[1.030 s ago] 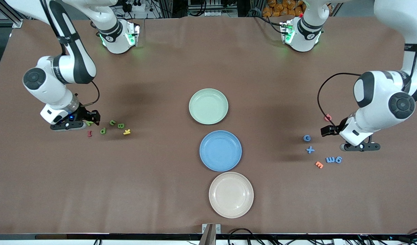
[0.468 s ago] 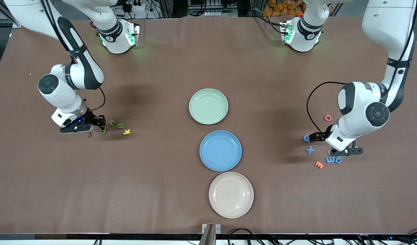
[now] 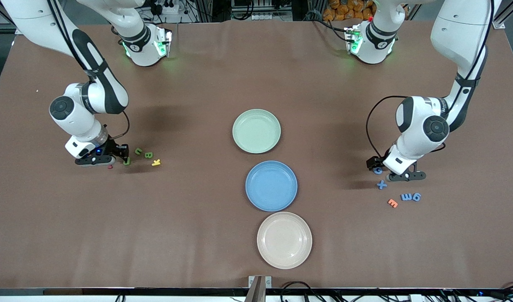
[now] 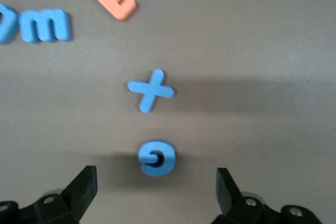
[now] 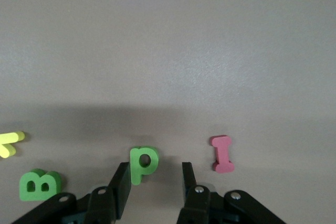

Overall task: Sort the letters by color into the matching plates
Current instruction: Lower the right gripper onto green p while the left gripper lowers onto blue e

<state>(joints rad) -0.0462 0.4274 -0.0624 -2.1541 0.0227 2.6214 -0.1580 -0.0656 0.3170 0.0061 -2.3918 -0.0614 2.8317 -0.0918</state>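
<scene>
The pale green plate (image 3: 256, 131) and the blue plate (image 3: 271, 186) lie mid-table. My right gripper (image 3: 123, 156) is open and low over the green p (image 3: 126, 161); in the right wrist view the p (image 5: 143, 163) lies partly between the jaws of the right gripper (image 5: 155, 181), close to one finger. Two more green letters (image 3: 138, 150) (image 3: 148, 154) lie beside it. My left gripper (image 3: 376, 167) is open and low over the blue G (image 3: 377, 170). In the left wrist view the G (image 4: 156, 157) lies just ahead of the wide-open left gripper (image 4: 156, 184). A blue x (image 3: 381, 184), m (image 3: 406, 196) and 9 (image 3: 416, 196) lie nearby.
A beige plate (image 3: 284, 240) lies nearest the front camera. A yellow letter (image 3: 156, 162) and a pink I (image 5: 223, 153) lie by the green letters. An orange E (image 3: 392, 203) lies by the blue ones.
The right gripper has moved over the green p, which now sits at its jaws. The left gripper has moved toward the middle of the table, down to the blue G.
</scene>
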